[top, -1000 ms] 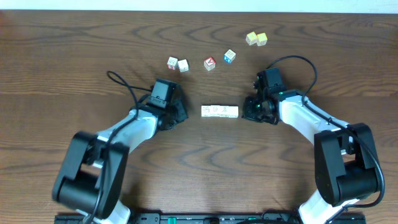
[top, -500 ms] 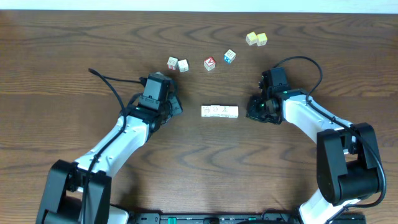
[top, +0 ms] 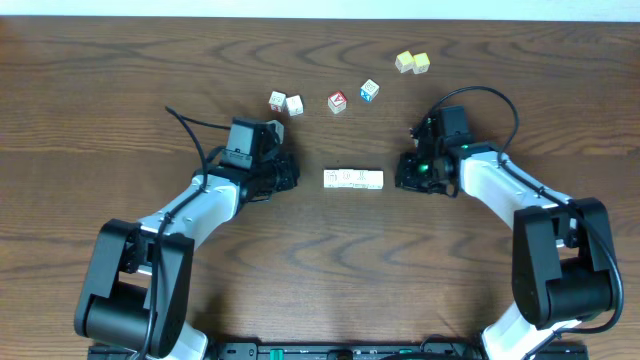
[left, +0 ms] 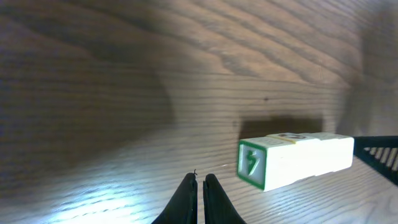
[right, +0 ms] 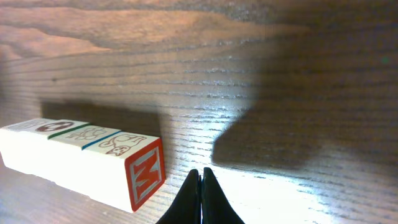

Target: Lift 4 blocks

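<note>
Left end effector (top: 290, 176) swung back to the left end of the 4 blocks (top: 353, 179); right end effector (top: 402, 176) stays right. Both pinched together, empty; probably squeeze-lift next.

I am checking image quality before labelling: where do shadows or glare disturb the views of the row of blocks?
Overhead: even light, row of blocks sharp. Left wrist: glare on the table beside the left gripper, dark shadow upper left. Right wrist: large shadow right of the row, glare beside the right gripper.
</note>
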Controlling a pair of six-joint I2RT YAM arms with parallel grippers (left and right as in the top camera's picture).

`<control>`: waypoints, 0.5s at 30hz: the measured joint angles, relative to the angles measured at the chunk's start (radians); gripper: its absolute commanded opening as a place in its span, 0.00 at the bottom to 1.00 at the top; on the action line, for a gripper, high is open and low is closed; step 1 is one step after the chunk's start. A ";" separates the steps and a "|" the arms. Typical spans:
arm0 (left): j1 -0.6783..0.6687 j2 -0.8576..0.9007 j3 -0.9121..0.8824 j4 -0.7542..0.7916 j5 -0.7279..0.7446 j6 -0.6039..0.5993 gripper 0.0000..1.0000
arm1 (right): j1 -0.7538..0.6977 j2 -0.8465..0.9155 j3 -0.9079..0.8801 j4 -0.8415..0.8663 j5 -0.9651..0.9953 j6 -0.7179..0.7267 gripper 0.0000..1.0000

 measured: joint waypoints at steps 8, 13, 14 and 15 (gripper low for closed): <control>0.023 0.035 0.000 0.019 0.018 0.001 0.07 | -0.039 0.000 -0.007 0.046 -0.077 -0.028 0.01; 0.022 0.061 0.000 0.050 0.032 -0.004 0.07 | -0.036 0.000 -0.058 0.126 -0.092 -0.018 0.01; 0.020 0.061 0.000 0.053 0.037 -0.004 0.07 | -0.036 0.000 -0.068 0.132 -0.093 -0.013 0.01; 0.018 0.061 0.000 0.057 0.038 -0.005 0.08 | -0.036 0.000 -0.072 0.134 -0.093 -0.008 0.01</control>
